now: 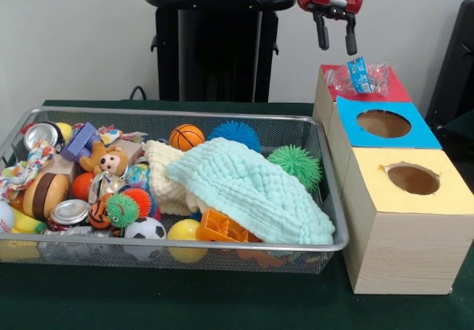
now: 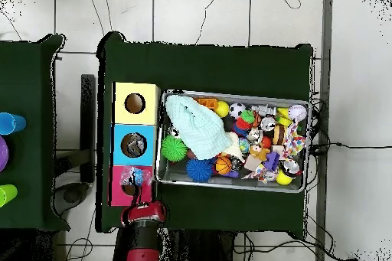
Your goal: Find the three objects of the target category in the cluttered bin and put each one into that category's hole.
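One crumpled plastic bottle point(image 1: 358, 78) lies across the red box's hole point(image 1: 363, 86), directly beneath my end effector point(image 1: 335, 40), which hangs open and empty. Two more bottles should be in the wire bin point(image 1: 329, 197), off to my right.

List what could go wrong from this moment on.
The crumpled plastic bottle lies across the red box's hole rather than inside it, so it may stay perched or slide off. The open pincer hangs just above it. The mint cloth covers part of the bin, possibly hiding targets.
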Robot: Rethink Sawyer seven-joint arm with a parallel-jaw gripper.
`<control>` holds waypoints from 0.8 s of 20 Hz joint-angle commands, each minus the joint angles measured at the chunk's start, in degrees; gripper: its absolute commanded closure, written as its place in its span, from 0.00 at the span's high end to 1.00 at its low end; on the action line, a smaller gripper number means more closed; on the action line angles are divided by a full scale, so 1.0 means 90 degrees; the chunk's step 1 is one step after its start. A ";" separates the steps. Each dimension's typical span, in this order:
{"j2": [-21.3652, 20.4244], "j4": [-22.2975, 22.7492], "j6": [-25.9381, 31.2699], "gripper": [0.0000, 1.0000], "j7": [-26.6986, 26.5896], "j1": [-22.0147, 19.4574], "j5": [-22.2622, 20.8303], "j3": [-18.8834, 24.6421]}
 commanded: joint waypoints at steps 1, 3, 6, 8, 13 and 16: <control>-0.0091 -0.1120 0.0842 1.00 0.0643 -0.0311 -0.0249 0.0831; -0.0165 -0.1099 0.0946 1.00 0.0663 -0.0336 -0.0301 0.0862; -0.0171 -0.1107 0.1095 1.00 0.0678 -0.0351 -0.0255 0.0941; -0.0276 -0.1101 0.1300 1.00 0.0733 -0.0423 -0.0340 0.1049; -0.0273 -0.1162 0.1561 1.00 0.0754 -0.0671 -0.0709 0.1273; -0.0282 -0.1160 0.1855 1.00 0.0725 -0.0796 -0.0894 0.1426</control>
